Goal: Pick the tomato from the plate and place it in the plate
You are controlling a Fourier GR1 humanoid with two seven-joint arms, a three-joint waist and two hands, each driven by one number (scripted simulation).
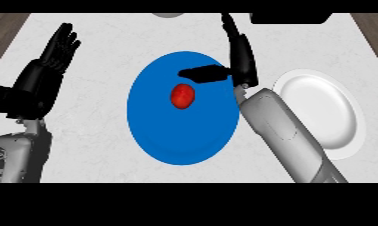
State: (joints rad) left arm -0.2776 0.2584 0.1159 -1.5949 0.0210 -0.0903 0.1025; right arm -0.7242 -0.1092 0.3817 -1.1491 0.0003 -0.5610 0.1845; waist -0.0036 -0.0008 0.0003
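**Right hand spread over the blue plate, tomato uncovered**

A large round blue plate [159,135] lay flat in the middle of a pale, marbled stone counter [96,155]. To the right of the blue plate, apart from it, sat a smaller glossy white plate [325,107] with a raised rim. Beyond the blue plate, at the counter's far edge, a grey rounded object [169,15] and a black boxy object [289,18] were cut off by the view. The grey right forearm crossed the gap between the two plates and covered part of the blue plate's right rim.

The small, smooth red tomato [182,95] rested on the blue plate, slightly above its centre. The black right hand [238,65] stood over the blue plate's upper right rim, fingers straight and pointing away, thumb stretched leftward over the blue plate, just above the tomato and apart from it; it pinched nothing. The black left hand [52,60] rested spread, fingers up, well left of the blue plate.
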